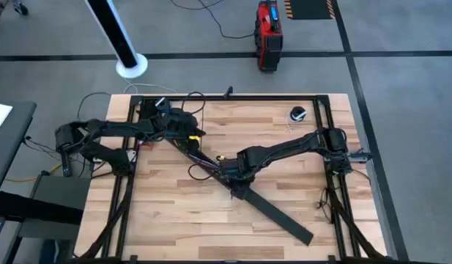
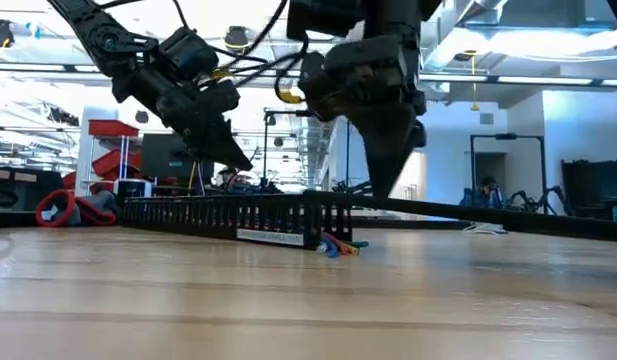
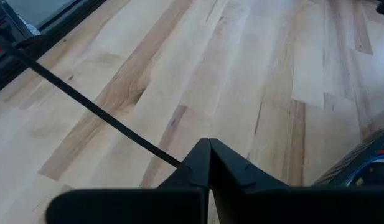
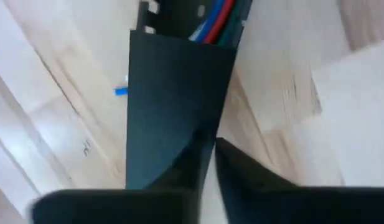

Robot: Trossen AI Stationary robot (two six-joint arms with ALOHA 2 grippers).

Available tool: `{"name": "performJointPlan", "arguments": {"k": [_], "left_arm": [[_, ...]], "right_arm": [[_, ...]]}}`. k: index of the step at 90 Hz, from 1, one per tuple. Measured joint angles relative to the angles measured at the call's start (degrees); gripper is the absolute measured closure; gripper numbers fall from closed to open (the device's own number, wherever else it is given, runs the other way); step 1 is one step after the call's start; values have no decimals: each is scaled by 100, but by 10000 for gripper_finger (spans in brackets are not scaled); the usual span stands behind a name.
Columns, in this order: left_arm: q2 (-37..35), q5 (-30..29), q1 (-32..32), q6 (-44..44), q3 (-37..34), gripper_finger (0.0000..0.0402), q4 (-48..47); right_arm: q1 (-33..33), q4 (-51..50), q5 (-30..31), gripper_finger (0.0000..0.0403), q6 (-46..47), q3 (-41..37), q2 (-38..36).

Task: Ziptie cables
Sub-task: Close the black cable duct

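The cables (image 2: 338,243) lie inside a long black slotted channel (image 2: 238,215); their red, blue and green ends stick out of its end (image 4: 216,18). A flat black strip (image 1: 280,214) runs from the channel toward the near right. My right gripper (image 4: 208,152) is shut at the strip's channel end (image 1: 236,178). My left gripper (image 3: 209,155), over the channel's far left end (image 1: 187,138), is shut on a thin black zip-tie strap (image 3: 86,99). My left gripper pinches one end of the thin strap (image 3: 179,163) between its two fingers. The strap runs straight away from the fingertips, above the tabletop. My right gripper points down at the flat strip (image 2: 385,190). It closes on a long edge (image 4: 207,134) near the strip's end by the channel. That end sits raised at the channel (image 2: 358,203), and the strip's other end lies toward the table's near right.
A small round dark object (image 1: 297,114) lies at the far right of the table. Black frame rails (image 1: 335,183) border the tabletop. A red-and-grey object (image 2: 68,208) sits at the low view's left. The table's near half is bare wood (image 1: 182,220) except for the flat black strip.
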Motion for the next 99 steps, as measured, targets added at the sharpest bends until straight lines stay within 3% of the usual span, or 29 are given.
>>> {"name": "performJointPlan", "arguments": {"k": [13,33,57,72,83,99], "left_arm": [[-2,-88,-2,-21,0,402,-560],[-220,-1025,2,-2,0,401,-1205],[-1298,-2147,1,-260,0,402,-2614],[-1806,-2795,0,-974,0,402,-3961],[-1756,-3215,41,-1342,-4,402,-4486],[-1227,-3136,69,-1392,7,402,-4387]], "right_arm": [[-12,258,0,391,15,0,0],[-11,433,1,402,12,0,0],[-9,668,-24,403,-132,0,0],[-13,840,-77,403,-236,0,0],[-11,833,-104,403,-295,0,0],[-11,831,-172,403,-347,0,0]]}}
